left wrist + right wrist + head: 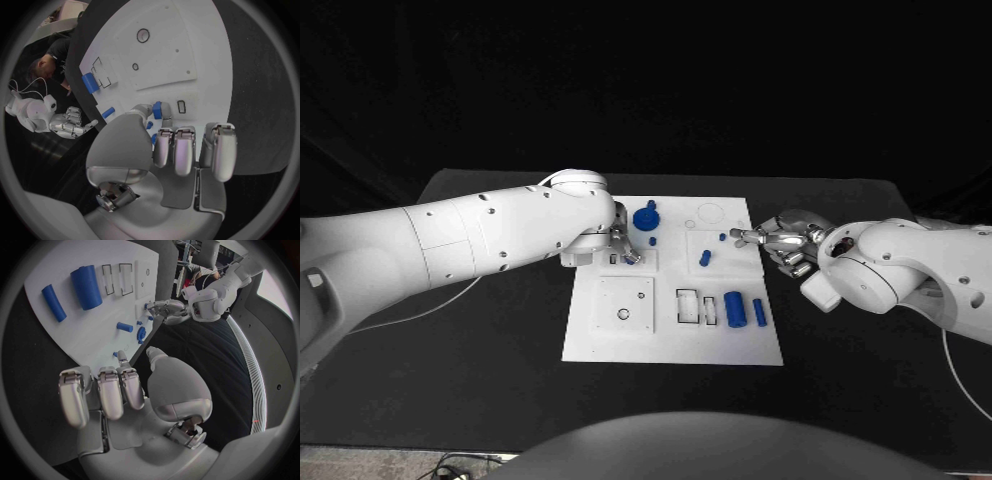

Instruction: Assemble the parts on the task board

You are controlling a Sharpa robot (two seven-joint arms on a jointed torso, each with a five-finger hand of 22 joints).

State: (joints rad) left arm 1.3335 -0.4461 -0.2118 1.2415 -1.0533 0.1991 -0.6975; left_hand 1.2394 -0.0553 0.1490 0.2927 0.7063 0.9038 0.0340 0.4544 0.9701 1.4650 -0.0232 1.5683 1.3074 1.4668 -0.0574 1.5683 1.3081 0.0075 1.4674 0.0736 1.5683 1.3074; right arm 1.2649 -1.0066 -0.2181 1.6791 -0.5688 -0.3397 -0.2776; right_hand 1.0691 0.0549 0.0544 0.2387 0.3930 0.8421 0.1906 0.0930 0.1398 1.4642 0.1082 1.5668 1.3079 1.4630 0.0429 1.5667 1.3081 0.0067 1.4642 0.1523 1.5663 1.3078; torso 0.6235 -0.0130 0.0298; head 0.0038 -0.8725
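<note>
The white task board [610,340] lies mid-table. My left hand [620,246] hovers over its upper left part. In the left wrist view that hand [169,150] pinches a small blue part [157,110] between thumb and a fingertip, close to a small slot [181,106]. My right hand [783,243] is at the board's right edge and holds nothing. Its fingers [122,365] are nearly closed, with one fingertip beside a small blue peg [741,240]. A round blue knob [646,216] stands at the board's far side. A short blue peg [705,257] lies mid-board.
A thick blue cylinder [734,308] and a thin blue rod [759,312] lie at the board's near right, beside outlined slots [689,306]. A square plate with holes [625,302] sits near left. Black table [473,370] surrounds the board.
</note>
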